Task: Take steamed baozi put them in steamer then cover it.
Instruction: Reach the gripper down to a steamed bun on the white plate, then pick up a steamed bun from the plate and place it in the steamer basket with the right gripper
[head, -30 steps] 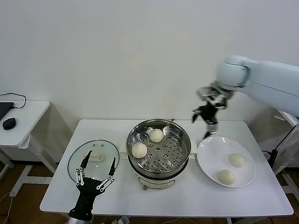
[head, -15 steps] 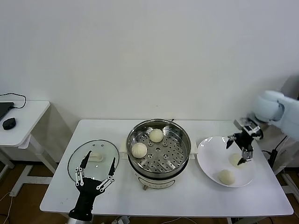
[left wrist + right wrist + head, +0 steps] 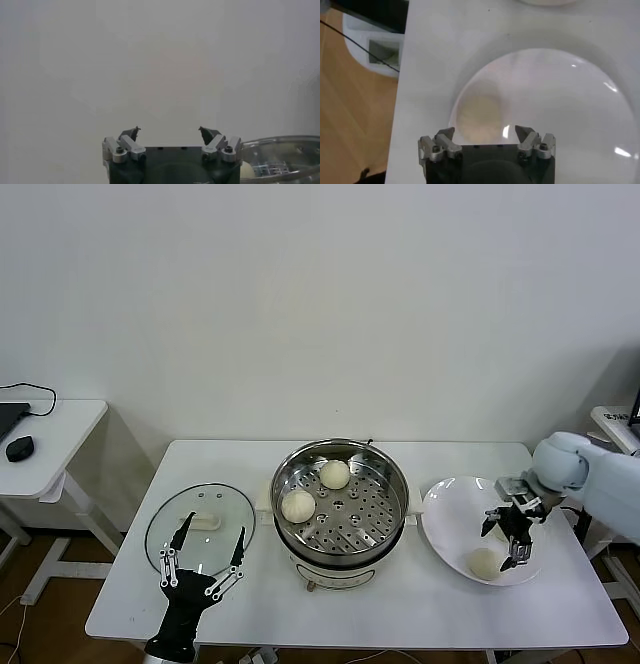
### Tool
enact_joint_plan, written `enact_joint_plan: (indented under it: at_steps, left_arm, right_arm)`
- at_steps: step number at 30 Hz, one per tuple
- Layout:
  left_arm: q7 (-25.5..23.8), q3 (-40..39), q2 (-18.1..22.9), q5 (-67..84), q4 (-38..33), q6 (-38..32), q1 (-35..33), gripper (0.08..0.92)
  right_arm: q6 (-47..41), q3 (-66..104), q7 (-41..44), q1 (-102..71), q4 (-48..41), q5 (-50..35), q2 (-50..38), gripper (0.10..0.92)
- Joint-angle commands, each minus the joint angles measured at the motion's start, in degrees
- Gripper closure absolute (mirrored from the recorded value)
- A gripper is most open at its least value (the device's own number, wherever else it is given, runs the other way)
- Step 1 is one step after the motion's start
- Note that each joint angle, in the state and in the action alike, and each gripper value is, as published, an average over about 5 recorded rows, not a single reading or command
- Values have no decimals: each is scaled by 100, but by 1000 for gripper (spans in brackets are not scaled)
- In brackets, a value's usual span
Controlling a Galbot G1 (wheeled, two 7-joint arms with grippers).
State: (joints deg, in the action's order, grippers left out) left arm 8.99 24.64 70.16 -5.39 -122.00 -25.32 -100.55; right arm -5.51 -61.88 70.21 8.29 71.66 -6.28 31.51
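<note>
Two baozi (image 3: 298, 505) in steamer (image 3: 385, 512)

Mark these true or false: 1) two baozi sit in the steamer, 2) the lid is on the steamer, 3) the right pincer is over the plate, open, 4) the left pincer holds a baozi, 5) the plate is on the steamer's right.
1) True: two steamed baozi lie on the steamer's perforated tray.
2) False: the cover lies flat on the table, left of the steamer.
3) True: the right pincer hangs open over the white plate, above the plate's baozi.
4) False: the left pincer is open and empty, near the cover.
5) True.
</note>
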Motion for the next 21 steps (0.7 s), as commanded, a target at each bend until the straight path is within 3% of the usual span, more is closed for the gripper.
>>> enact_joint_plan:
  at_steps: [1, 6, 14, 21]
  left_arm:
    - [9, 31, 9, -13, 17, -1, -21, 177]
    - [15, 55, 14, -8, 17, -8, -36, 177]
    - [16, 27, 28, -8, 7, -11, -23, 177]
    - [19, 7, -2, -7, -45, -11, -9, 177]
  right_arm:
    - [28, 494, -58, -682, -348, 193, 284, 203]
    - [9, 497, -23, -639, -353, 181, 299, 219]
    - [-41, 114, 163, 44, -39, -21, 45, 385]
    - [299, -462, 432, 1635, 419, -243, 42, 397]
